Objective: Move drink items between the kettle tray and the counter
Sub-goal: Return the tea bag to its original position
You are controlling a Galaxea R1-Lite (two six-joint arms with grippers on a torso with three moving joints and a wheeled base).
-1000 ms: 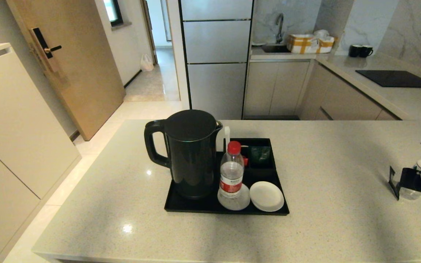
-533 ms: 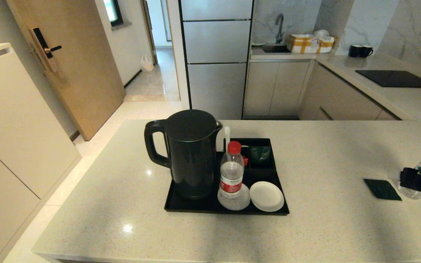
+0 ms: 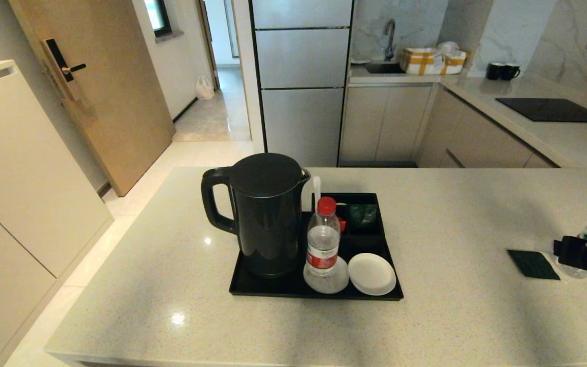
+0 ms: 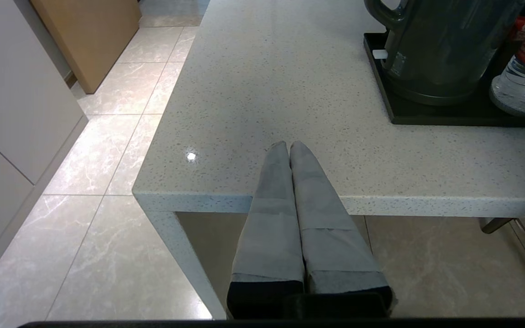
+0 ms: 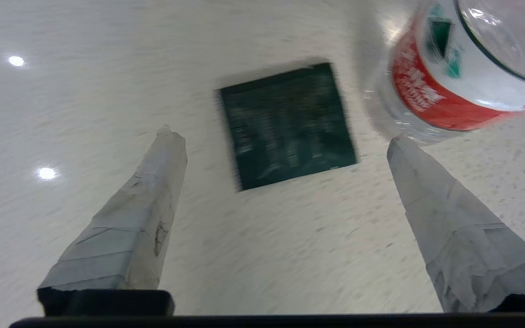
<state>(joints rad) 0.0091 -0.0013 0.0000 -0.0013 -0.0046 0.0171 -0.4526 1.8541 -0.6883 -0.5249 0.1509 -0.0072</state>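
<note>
Drink items sit on a pale beige speckled stone worktop (image 3: 451, 326) filling the lower head view, kitchen cabinets, a tall fridge and a wooden door behind. At centre lies one black low-rimmed kettle tray (image 3: 252, 289) carrying one tall black kettle (image 3: 265, 214), one clear red-capped water bottle (image 3: 323, 237), two round white coasters (image 3: 372, 273) and one dark green sachet (image 3: 364, 215) in its far compartment. At right, another flat green sachet (image 3: 533, 264) lies on the worktop beside the right tool (image 3: 568, 252).

Left wrist view: the left tool (image 4: 288, 146) hangs at the worktop edge, fingers pressed together, empty.

Right wrist view: the right tool (image 5: 285, 136) is spread wide, empty, above the green sachet (image 5: 287, 124); a second red-labelled bottle (image 5: 454, 77) stands just beside it.
</note>
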